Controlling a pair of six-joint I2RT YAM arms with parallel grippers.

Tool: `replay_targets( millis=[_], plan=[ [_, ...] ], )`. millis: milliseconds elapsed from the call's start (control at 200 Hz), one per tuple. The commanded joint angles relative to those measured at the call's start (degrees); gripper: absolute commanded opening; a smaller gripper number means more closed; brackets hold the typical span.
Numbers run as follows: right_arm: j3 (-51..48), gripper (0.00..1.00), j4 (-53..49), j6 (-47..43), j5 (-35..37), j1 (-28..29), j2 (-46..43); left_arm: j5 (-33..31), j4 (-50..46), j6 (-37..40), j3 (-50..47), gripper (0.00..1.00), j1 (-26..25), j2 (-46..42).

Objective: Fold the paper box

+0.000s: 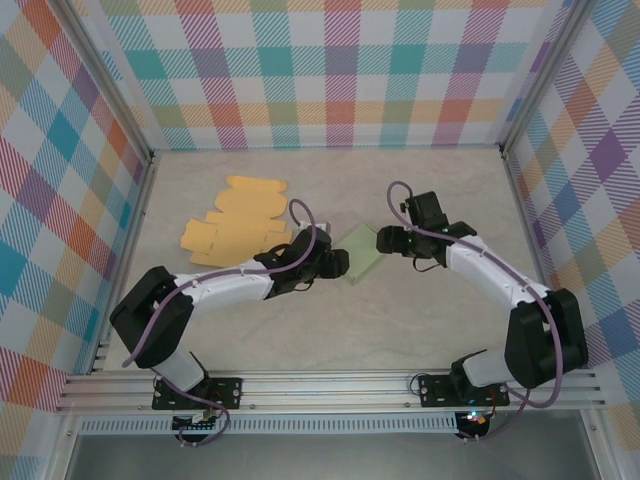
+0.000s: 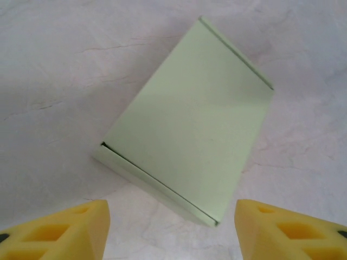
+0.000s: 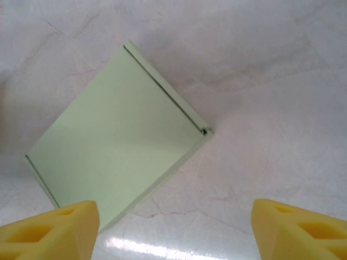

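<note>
Parted jaws, closed pale-green box [image 2: 190, 119]

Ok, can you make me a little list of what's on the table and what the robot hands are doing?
green box: lies flat on the table, flaps look closed, between the two grippers
left gripper: open, holding nothing, not touching the box
right gripper: open, holding nothing, not touching the box
yellow paper: flat unfolded sheets in a loose pile, left of the green box
table: pale, marbled top
</note>
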Motion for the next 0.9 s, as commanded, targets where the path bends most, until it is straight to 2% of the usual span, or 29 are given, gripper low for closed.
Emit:
replay_targets(
  millis=[0,125,235,420,585,735,810,895],
  plan=[
    [4.5,0.79,-1.9,-2.0,1.8,-0.9,4.7,3.7,3.3,-3.3,2.5,0.64,0.2,5.0],
    [7.0,0.84,-1.4,-1.0,3.3,-3.0,7.1,7.8,6.4,-5.2,7.6,0.63,1.0,12.7],
    [7.0,0.89,-0.9,0.0,2.5,-5.6,5.7,11.1,6.4,-6.5,14.0,0.62,1.9,20.3],
    [4.2,1.00,-0.8,-0.1,4.4,-8.4,0.5,14.9,3.3,-2.3,29.3,0.63,2.9,30.9],
    [1.6,1.00,-1.2,0.0,5.7,-9.8,-3.3,16.7,-1.7,2.1,42.4,0.65,3.7,37.8],
    [-0.6,1.00,0.1,0.0,5.0,-9.8,-6.4,14.8,-2.8,4.3,46.9,0.70,4.7,40.2],
    [-1.3,1.00,0.7,0.4,4.3,-9.9,-7.7,13.9,-1.0,4.9,47.2,0.82,5.3,40.1],
    [-1.3,1.00,0.7,0.6,2.3,-9.8,-8.6,14.5,0.1,5.1,47.0,0.86,6.0,38.7]
  ],
)
